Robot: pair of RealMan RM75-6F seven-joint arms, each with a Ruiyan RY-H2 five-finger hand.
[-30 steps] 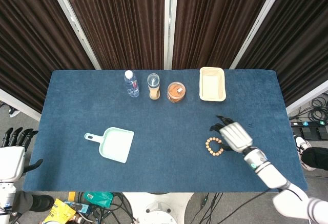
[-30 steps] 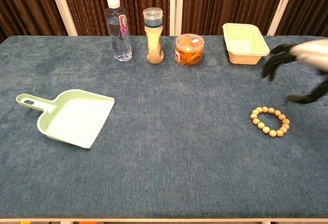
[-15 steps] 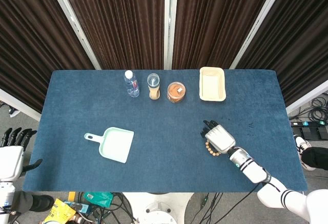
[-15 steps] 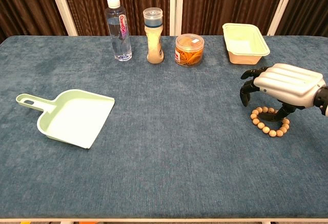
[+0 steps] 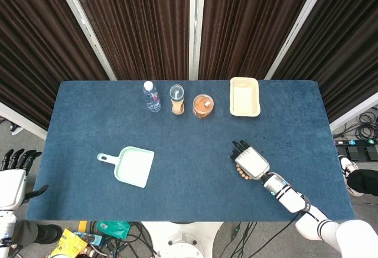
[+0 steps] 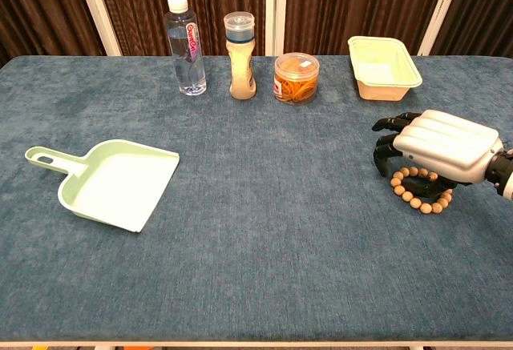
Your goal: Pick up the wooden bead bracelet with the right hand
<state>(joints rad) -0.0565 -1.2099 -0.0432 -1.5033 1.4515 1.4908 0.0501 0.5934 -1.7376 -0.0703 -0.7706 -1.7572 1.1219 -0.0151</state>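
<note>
Chest view: we see the wooden bead bracelet [image 6: 420, 189], a ring of round tan beads, lying flat on the blue cloth-covered table [image 6: 264, 238]. It sits directly beneath the white right hand [image 6: 437, 151], whose dark fingers [image 6: 385, 143] curl downward over the ring's far side with their tips just beyond its left edge. We cannot tell whether any finger touches the beads; nothing is gripped, and the fingers are spread apart.

In the head view the right hand [image 5: 250, 160] covers most of the bracelet [image 5: 240, 170], of which only a few beads show at the hand's left edge.

Beyond the fingertips, toward the table's far edge, we find a shallow cream rectangular tray [image 6: 384, 66]. To the left of it stand a round clear jar with orange contents [image 6: 296, 78], a tall shaker with a clear cap and pale contents [image 6: 240, 56], and a clear plastic water bottle with a white cap [image 6: 185, 46].

Well apart from the fingers, on the table's left side, lies a pale green plastic dustpan [image 6: 111, 183].

The left hand [image 5: 14, 178] appears only in the head view, off the table's left corner, its dark fingers [image 5: 16, 159] extended, apart and empty.
</note>
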